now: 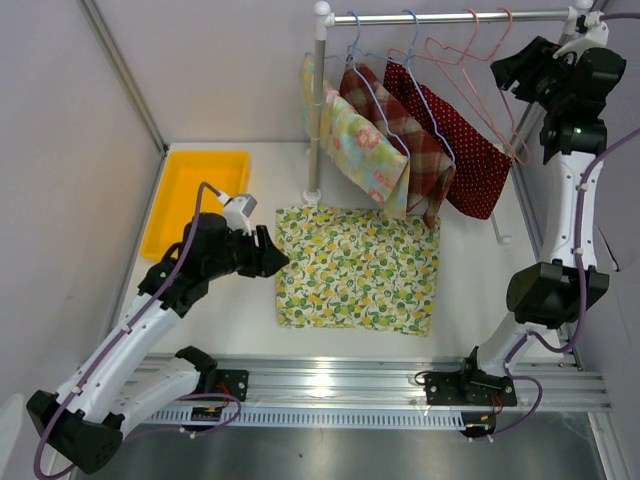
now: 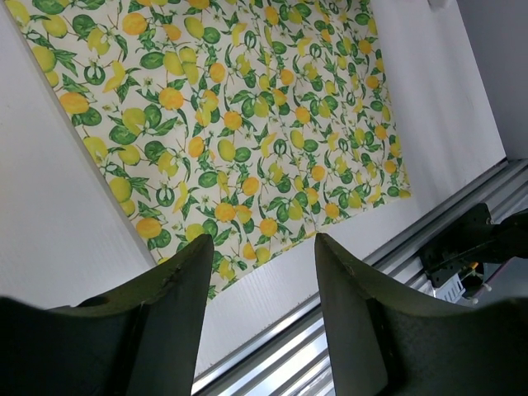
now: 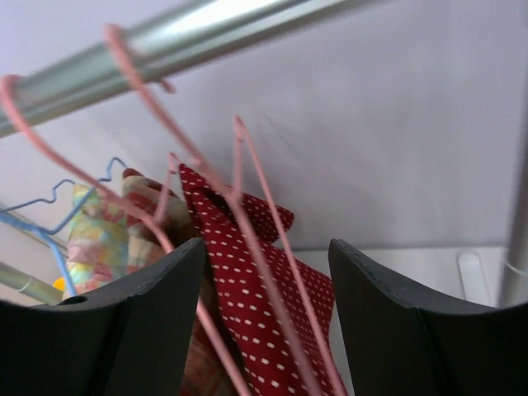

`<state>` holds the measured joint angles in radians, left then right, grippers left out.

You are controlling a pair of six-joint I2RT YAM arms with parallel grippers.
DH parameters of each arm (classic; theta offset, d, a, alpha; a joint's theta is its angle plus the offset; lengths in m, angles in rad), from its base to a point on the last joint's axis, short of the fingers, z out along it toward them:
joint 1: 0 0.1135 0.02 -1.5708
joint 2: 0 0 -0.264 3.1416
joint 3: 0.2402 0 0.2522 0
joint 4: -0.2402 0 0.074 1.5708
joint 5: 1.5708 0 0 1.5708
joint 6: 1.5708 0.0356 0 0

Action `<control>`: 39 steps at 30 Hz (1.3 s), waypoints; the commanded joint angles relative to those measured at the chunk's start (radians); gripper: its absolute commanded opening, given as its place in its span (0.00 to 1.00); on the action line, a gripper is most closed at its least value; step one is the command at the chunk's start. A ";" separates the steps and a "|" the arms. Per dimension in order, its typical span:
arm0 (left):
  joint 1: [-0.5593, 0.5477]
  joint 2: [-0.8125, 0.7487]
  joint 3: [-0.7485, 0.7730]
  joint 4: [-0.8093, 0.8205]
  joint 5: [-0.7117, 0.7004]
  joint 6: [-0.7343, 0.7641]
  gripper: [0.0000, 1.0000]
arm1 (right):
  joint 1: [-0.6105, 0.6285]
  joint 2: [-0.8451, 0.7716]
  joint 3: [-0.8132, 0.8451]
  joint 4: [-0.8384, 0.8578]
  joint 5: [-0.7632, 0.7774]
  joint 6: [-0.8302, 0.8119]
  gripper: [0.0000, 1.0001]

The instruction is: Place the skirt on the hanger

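Beside the yellow tray, left gripper gapes empty at the skirt; right gripper gapes empty near the hanger.

Yellow tray on table, left of hung plaid cloth

The skirt in mid-frame is thin cloth, matt and smooth, printed with lemons. Under it the table is white and matt. The tray at upper left looks like yellow plastic with a slight sheen. The rail along the top is bright, polished metal, and the hangers on it are thin wire (smooth pink or blue coating). The track at the bottom is ribbed, brushed metal. The left gripper has dark matt fingers.
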<state>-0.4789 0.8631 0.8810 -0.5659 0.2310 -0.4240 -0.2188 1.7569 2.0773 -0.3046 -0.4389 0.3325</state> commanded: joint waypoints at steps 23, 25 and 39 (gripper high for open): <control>0.008 -0.044 0.041 -0.055 0.013 0.044 0.58 | 0.147 0.188 0.227 0.076 0.246 -0.165 0.58; 0.008 -0.042 0.041 -0.055 0.010 0.044 0.57 | 0.147 0.182 0.211 0.096 0.247 -0.167 0.57; 0.008 -0.029 0.035 -0.043 0.021 0.031 0.57 | 0.125 0.144 0.194 0.107 0.258 -0.159 0.02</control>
<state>-0.4789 0.8333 0.8810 -0.6235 0.2405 -0.3992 -0.0814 1.9476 2.2578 -0.2436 -0.1902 0.1787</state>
